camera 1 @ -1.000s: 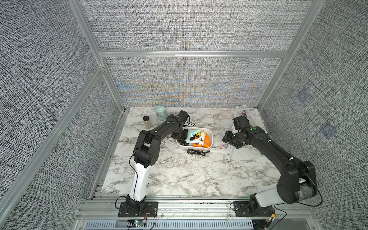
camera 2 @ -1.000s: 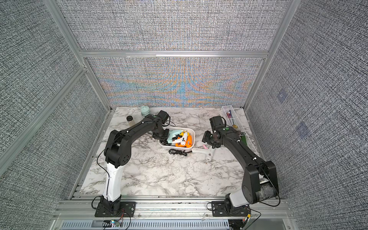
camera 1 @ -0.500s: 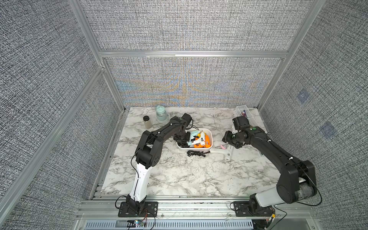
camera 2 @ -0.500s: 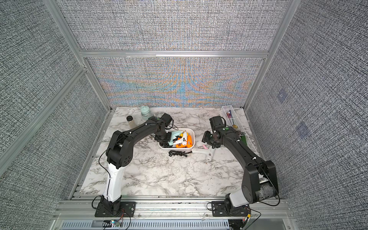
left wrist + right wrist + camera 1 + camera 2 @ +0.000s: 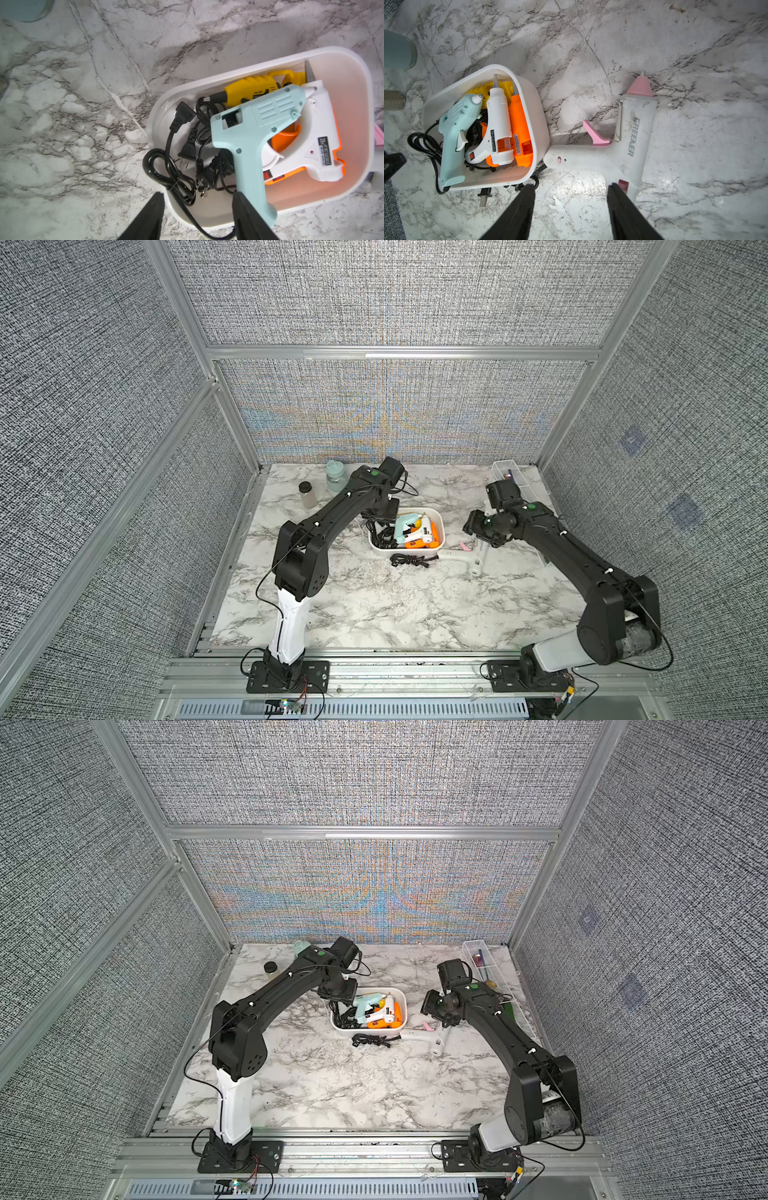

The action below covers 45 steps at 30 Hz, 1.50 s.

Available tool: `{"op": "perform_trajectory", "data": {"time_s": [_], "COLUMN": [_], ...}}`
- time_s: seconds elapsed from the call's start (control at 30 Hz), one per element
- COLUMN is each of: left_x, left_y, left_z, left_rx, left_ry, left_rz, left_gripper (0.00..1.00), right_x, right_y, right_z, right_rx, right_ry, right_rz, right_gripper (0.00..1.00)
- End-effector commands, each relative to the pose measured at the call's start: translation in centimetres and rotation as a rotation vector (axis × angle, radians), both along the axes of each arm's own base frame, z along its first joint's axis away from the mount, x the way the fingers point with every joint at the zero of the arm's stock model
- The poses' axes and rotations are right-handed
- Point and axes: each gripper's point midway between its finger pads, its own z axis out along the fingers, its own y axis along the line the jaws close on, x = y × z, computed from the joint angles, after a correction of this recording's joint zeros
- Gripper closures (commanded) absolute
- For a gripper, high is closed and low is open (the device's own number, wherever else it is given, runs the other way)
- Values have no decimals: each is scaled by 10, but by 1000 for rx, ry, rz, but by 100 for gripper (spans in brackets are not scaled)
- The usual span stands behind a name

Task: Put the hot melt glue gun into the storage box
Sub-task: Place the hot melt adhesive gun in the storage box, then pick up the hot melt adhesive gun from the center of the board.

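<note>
The white storage box [image 5: 441,531] [image 5: 404,1006] stands mid-table. Inside it, a light blue hot melt glue gun [image 5: 259,116] [image 5: 454,128] lies on top of a white-and-orange gun [image 5: 315,145], a yellow gun [image 5: 249,89] and black cords [image 5: 187,145]. My left gripper [image 5: 197,207] hangs open over the box's left end, clear of the blue gun and holding nothing. A large white glue gun [image 5: 633,133] [image 5: 424,1038] with a pink nozzle lies on the marble just right of the box. Above its rear end my right gripper [image 5: 571,191] is open and empty.
A bundled black cord [image 5: 409,560] lies in front of the box. Back left stand a teal-lidded jar [image 5: 336,477] and a black-lidded jar [image 5: 306,494]. A clear divided tray [image 5: 509,472] runs along the right wall behind the right arm.
The left gripper rose over the box and went from shut to open, letting go of the light blue gun, which now rests in the box. The right arm has not moved.
</note>
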Motion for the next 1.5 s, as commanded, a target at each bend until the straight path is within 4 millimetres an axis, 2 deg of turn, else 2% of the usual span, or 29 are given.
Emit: {"op": "perform_trajectory", "data": {"time_s": [0.0, 0.07, 0.13, 0.2, 0.3, 0.53, 0.73, 0.83, 0.87, 0.93, 1.07, 1.2, 1.27, 1.37, 1.47], "left_x": [9, 15, 20, 23, 24, 17, 11, 12, 13, 16, 21, 16, 11, 4, -5], "left_y": [28, 38, 37, 29, 23, 21, 15, 15, 17, 21, 26, 23, 28, 47, 71], "left_z": [1, -7, -15, -23, -40, -70, -80, -78, -73, -54, 16, 78, 94, 101, 100], "left_rx": [38, 26, 9, -14, -25, -20, -40, -34, -28, -15, -41, -107, -115, -81, -47], "left_ry": [-25, -13, 1, 24, 61, 121, 144, 140, 127, 87, -38, -147, -172, -201, -208], "left_rz": [81, 112, 115, 104, 106, 112, 104, 104, 105, 107, 99, 70, 81, 129, 180], "left_gripper": [57, 69, 79, 84, 85, 85, 85, 84, 82, 72, 45, 34, 33, 32, 32], "right_x": [0, 0, 0, 0, -1, -5, -3, -3, -3, -2, -3, -9, -13, -20, -21], "right_y": [1, 2, 2, 1, 1, 0, 1, 1, 1, 0, 2, -7, -16, -30, -43], "right_z": [2, 1, 1, 1, 2, -2, -3, -3, -2, 2, 5, -14, -27, -49, -62], "right_rx": [4, 5, 6, 5, 4, 2, 5, 5, 5, 7, 17, -17, -43, -77, -125], "right_ry": [-6, -3, -4, -5, -6, 3, 2, 2, 0, -8, 2, 68, 107, 173, 203], "right_rz": [0, 4, 4, 5, 4, 1, 1, 0, -2, -4, -6, -70, -123, -192, -230], "right_gripper": [39, 39, 39, 39, 39, 39, 39, 39, 39, 39, 38, 35, 32, 26, 3]}}
